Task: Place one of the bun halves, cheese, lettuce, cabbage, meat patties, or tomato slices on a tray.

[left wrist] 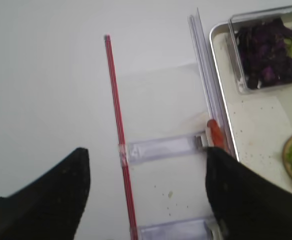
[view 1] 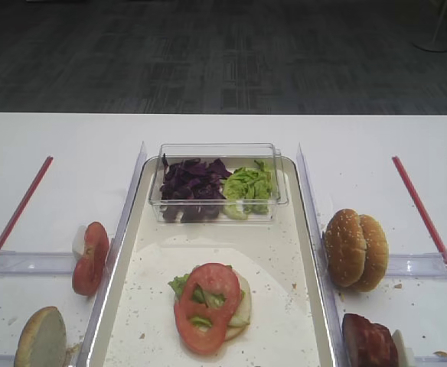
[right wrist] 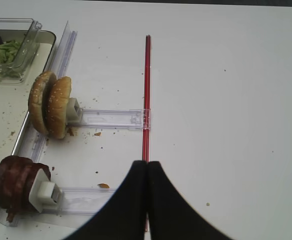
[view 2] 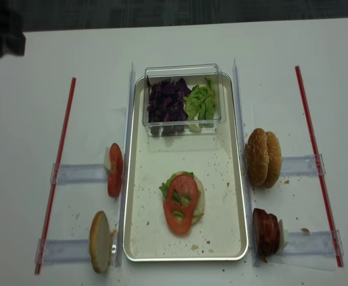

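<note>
1. White worktop (view 2: 180,42) fills both high views, with dark carpet beyond its far edge.
2. At centre lies the long cream-white tray with a silvery rim (view 2: 139,226), speckled with crumbs.
3. On the tray's lower middle sits a pale bun half (view 2: 198,199), topped with light green lettuce (view 2: 165,187) and a ring-like bright red tomato slice (view 2: 180,205).
4. At the tray's upper end, a small clear plastic box (view 2: 182,70) holds dark purple shredded cabbage (view 2: 167,100) beside more green leaves.
5. Right of the tray stand two sesame bun halves (view 2: 263,158) on edge, and a dark reddish-brown meat patty (view 2: 267,232) below them.
6. In the wrist views, the left hand (left wrist: 146,185) hangs released, its black fingers (left wrist: 61,195) wide apart; the right hand (right wrist: 146,167) is clenched on nothing.
</note>
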### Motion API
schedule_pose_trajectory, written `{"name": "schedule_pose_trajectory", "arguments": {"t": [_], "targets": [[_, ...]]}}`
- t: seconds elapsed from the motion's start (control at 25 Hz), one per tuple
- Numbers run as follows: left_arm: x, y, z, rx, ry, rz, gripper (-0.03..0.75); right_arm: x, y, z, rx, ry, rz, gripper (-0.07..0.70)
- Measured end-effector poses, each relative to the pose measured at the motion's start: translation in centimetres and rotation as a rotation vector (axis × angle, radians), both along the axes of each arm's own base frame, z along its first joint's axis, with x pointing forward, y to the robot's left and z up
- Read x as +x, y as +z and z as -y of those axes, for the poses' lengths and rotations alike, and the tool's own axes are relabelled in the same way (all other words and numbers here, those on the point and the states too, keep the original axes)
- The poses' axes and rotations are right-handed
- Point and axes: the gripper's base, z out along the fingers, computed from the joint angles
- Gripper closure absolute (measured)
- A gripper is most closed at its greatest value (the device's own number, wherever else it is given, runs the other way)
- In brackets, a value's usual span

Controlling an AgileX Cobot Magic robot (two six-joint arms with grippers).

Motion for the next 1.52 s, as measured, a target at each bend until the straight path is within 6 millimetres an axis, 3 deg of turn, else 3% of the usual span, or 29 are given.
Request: {"name": "schedule_pose_trajectory", "arguments": {"t": [0.4, 0.8, 1.2, 1.32, 1.52], "targets": [[-9.3, -5.7, -0.1, -0.022, 0.015, -0.056, 0.257, 0.0, 0.0, 0.0, 0.000, 0.000, 0.000, 0.595], [-17.3, -8.6, 0.6, -0.136, -0.022, 0.104, 0.254, 0.0, 0.0, 0.0, 0.000, 0.000, 0.000, 0.595], [-22.2, -12.6, 0.3, -0.104, -0.038, 0.262, 0.254, 0.0, 0.0, 0.0, 0.000, 0.000, 0.000, 0.595], [-22.8, -13.8, 0.1, -0.086, -0.032, 0.290, 0.254, 0.0, 0.0, 0.0, 0.000, 0.000, 0.000, 0.595], [-23.4, -13.9, 0.0, -0.077, -0.029, 0.328, 0.254, 0.0, 0.0, 0.0, 0.000, 0.000, 0.000, 0.595]]}}
